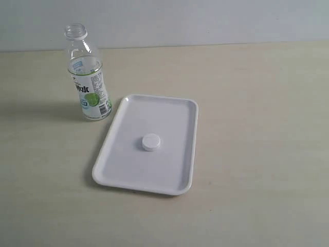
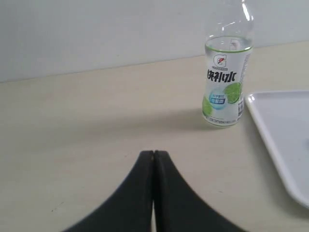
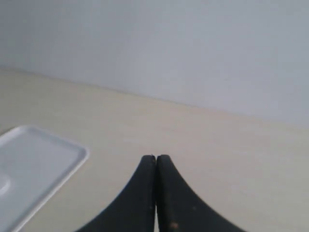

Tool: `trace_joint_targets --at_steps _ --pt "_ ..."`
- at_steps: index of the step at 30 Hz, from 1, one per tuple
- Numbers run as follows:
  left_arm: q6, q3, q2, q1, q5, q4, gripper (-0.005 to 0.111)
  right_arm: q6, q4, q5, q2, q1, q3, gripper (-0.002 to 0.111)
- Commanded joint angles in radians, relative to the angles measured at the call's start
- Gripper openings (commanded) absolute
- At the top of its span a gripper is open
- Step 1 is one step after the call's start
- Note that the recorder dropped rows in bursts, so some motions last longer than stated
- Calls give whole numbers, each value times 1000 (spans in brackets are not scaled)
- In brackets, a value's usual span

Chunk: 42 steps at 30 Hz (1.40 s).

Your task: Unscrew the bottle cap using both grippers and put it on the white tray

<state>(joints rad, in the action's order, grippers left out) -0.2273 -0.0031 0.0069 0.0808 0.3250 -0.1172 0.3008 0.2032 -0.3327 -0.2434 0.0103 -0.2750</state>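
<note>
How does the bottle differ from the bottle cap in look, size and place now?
The bottle is clear with a white-green label; the bottle cap is plain white. The bottle stands tall and open; the cap is low and far smaller. The bottle stands on the table beside the white tray; the cap lies on the tray. Neither is held.

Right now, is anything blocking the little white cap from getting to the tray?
No, nothing visible is in the way. The bottle cap already lies on the white tray, near its middle. The bottle stands capless on the table beside the tray.
</note>
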Motion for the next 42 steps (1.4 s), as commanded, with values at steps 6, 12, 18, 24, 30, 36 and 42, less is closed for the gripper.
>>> trace_joint_targets --at_steps 6,12,18,24,30,36,42 --pt "-5 3 -7 -2 1 -9 0 -130 6 118 223 150 173 0" --pt "-5 3 -7 -2 2 -9 0 -130 4 111 232 152 275 0" --pt "-5 3 -7 -2 2 -9 0 -127 2 62 243 152 275 0" --pt "-5 3 -7 -2 2 -9 0 -127 0 44 243 152 275 0" --pt "-5 3 -7 -2 2 -9 0 -127 0 44 243 152 275 0" --pt "-5 3 -7 -2 2 -9 0 -129 0 44 243 152 275 0" --pt "-5 3 -7 -2 2 -9 0 -129 0 44 243 152 275 0"
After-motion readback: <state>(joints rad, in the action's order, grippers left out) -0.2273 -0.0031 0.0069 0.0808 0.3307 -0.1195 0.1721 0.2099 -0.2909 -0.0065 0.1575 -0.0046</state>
